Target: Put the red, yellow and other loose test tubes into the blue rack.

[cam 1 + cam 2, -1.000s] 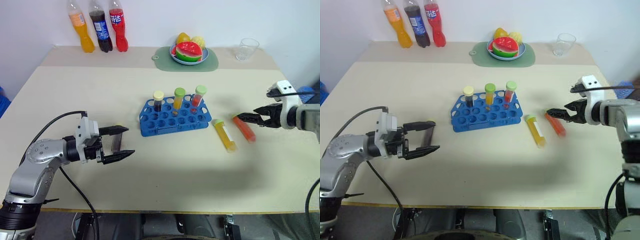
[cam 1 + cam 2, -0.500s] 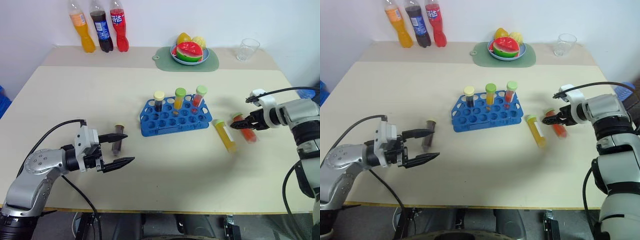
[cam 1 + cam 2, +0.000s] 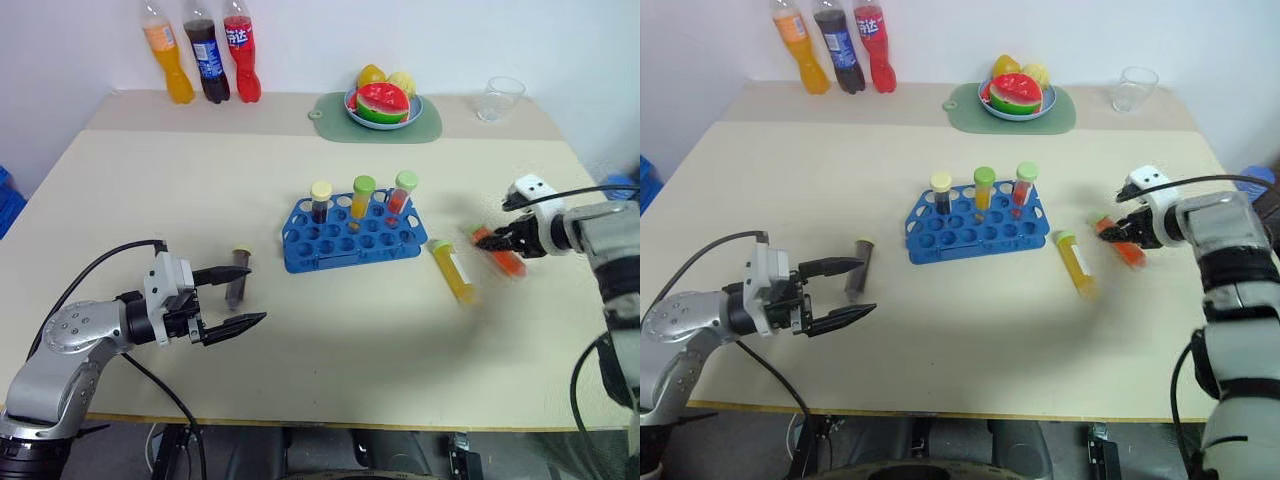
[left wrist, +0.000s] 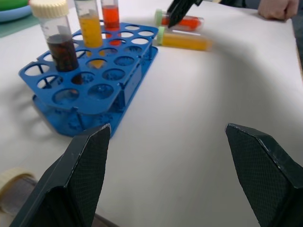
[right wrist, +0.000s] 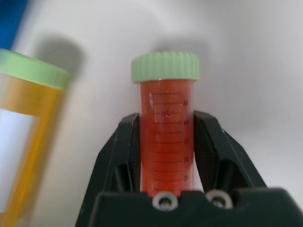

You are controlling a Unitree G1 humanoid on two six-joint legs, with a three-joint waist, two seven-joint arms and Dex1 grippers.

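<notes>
The right gripper (image 5: 165, 142) has its two black fingers pressed against the sides of the clear, green-capped tube of orange-red liquid (image 5: 165, 127), which lies on the beige tabletop (image 3: 330, 330) near its right edge. The grip sits near the cap end, so most of the tube's length hangs free of the fingers: lift too fast and it could swing or slide out. Just beside it lies the clear tube of yellow liquid with a green cap (image 3: 452, 271), close enough that a sweep towards the rack might nudge it and send it rolling.

The bright blue plastic rack with its grid of round holes (image 3: 352, 240) stands mid-table, three capped tubes already upright along its far row. A tilted tube could catch a hole rim or knock those neighbours.

Over by the near left corner, the left gripper (image 3: 232, 297) hovers with jaws spread wide, holding nothing, and the clear tube of dark brown liquid with a cream cap (image 3: 238, 276) lies just beside its far finger. A careless closing could flick it away.
</notes>
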